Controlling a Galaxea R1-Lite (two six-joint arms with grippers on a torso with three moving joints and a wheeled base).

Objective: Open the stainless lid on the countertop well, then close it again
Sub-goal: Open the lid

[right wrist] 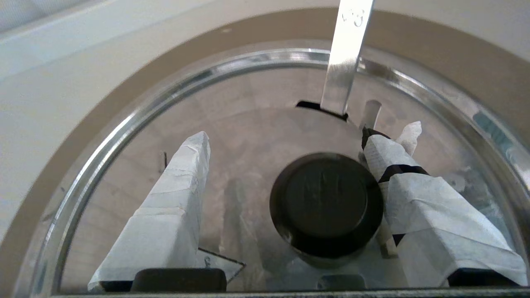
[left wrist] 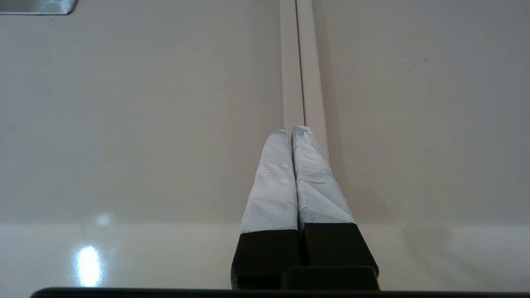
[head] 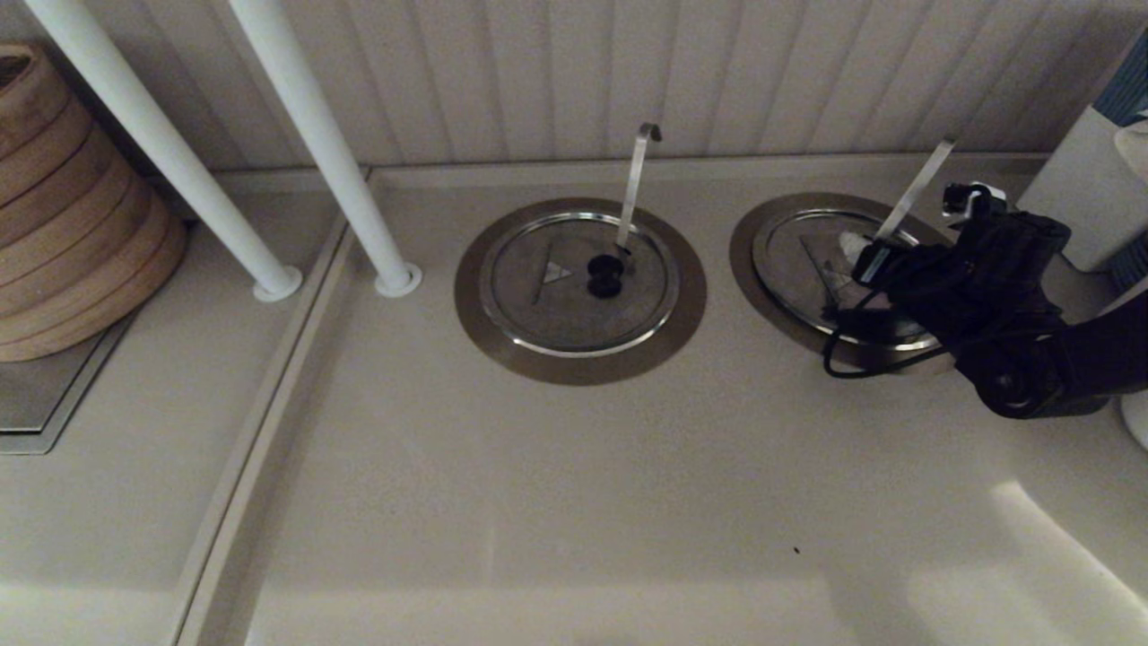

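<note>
Countertop [head: 574, 502] at a serving station, with two steel-ringed wells sunk side by side into it; mine is the countertop well [head: 749, 269] on the right, and the stainless lid [head: 798, 260] sits flat in its ring, covering the hole. A straight flat utensil handle [right wrist: 347, 54] pokes up through the lid's slot, unlike the hook-tipped handle [head: 635, 179] on the neighbouring disc [head: 574, 283]. My right gripper [right wrist: 298, 153] hangs just over the lid with its taped fingers [right wrist: 174, 198] spread wide, one on each side of the black centre knob [right wrist: 326, 205]; the far finger looks to be touching the knob, the near one is well off it, and nothing is gripped. My left gripper [left wrist: 290, 132] is parked over bare counter by a seam, its tips pressed together and empty. By my reading, either the opening has not begun or the lid is already back down: from this instant alone I cannot say which.
</note>
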